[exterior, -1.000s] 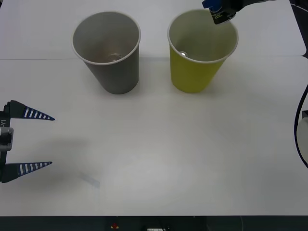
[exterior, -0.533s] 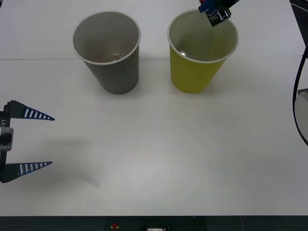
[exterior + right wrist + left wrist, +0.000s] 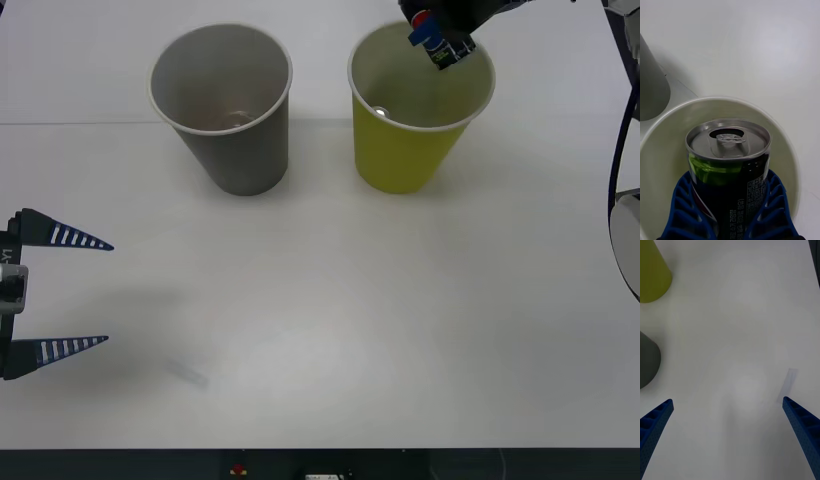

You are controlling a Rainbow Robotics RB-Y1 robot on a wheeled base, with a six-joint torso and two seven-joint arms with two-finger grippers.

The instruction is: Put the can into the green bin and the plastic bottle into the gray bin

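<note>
- My right gripper (image 3: 437, 38), clenched on the can (image 3: 729, 165), has swung further over the green bin (image 3: 412, 150).
- Release looks close; left gripper (image 3: 60, 292) waits, spread wide.

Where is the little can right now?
The can is gripped by the right gripper, just above the open mouth of the green bin, at the far right of the table in the front view, beside the gray bin.
</note>
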